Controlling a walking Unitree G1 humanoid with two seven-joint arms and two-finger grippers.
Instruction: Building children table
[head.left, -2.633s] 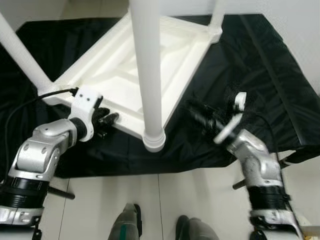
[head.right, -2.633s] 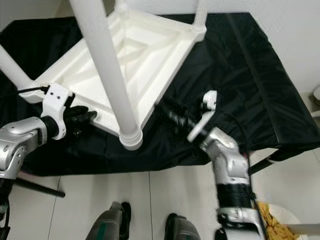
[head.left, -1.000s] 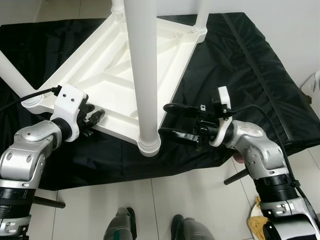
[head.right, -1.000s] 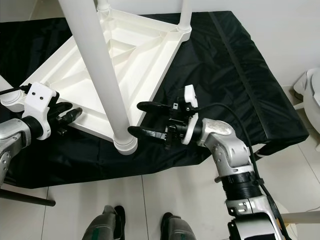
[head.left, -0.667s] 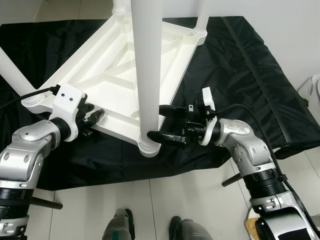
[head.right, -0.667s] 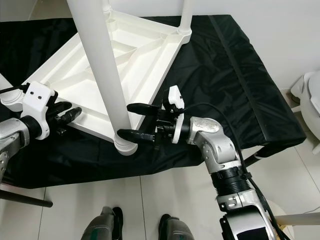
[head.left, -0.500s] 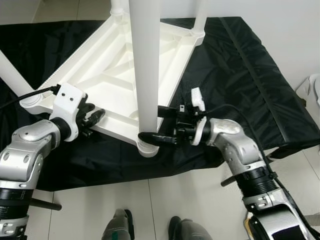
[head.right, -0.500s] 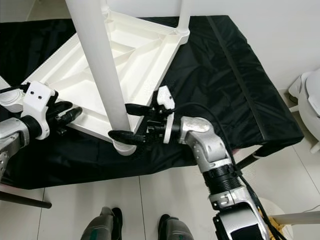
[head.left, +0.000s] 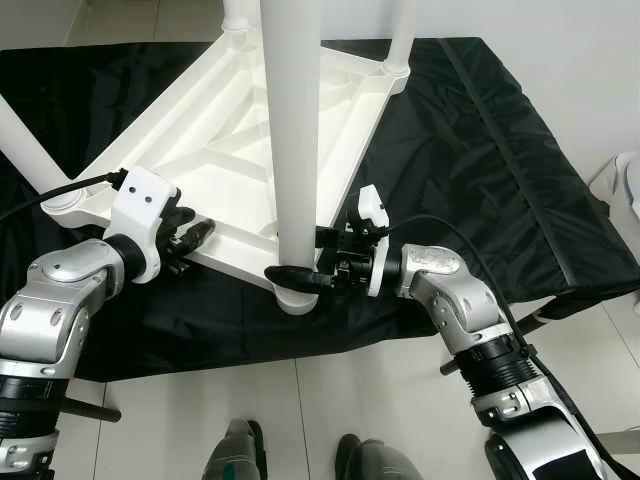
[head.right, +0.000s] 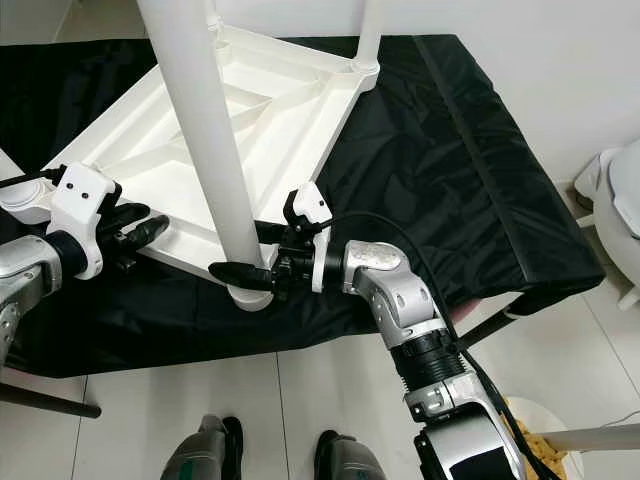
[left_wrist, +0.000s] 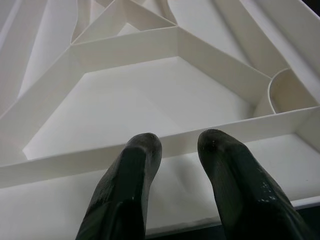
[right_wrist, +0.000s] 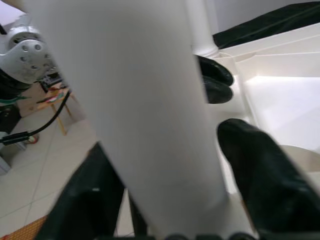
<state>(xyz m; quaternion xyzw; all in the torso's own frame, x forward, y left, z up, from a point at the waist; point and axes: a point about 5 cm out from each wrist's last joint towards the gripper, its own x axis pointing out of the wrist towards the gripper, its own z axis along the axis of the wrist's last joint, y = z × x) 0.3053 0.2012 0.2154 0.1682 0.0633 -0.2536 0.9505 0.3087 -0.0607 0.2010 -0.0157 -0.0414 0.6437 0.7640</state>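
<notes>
Right pincer (head.left: 296, 258), fingers spread around the base of the near leg (head.left: 291, 150), should close squarely at the socket while left pincer (head.left: 196, 238), slightly parted, steadies the near rim of the upturned tabletop (head.left: 240, 140) lying on the black cloth (head.left: 470, 150).

A big black cloth (head.left: 480, 150) is spread out flat, and its near edge hangs down over a floor of pale tiles (head.left: 300, 420). A white wall (head.right: 560, 60) is seen at the right. A rounded white thing (head.right: 620, 215), maybe a chair, is cut off there.
</notes>
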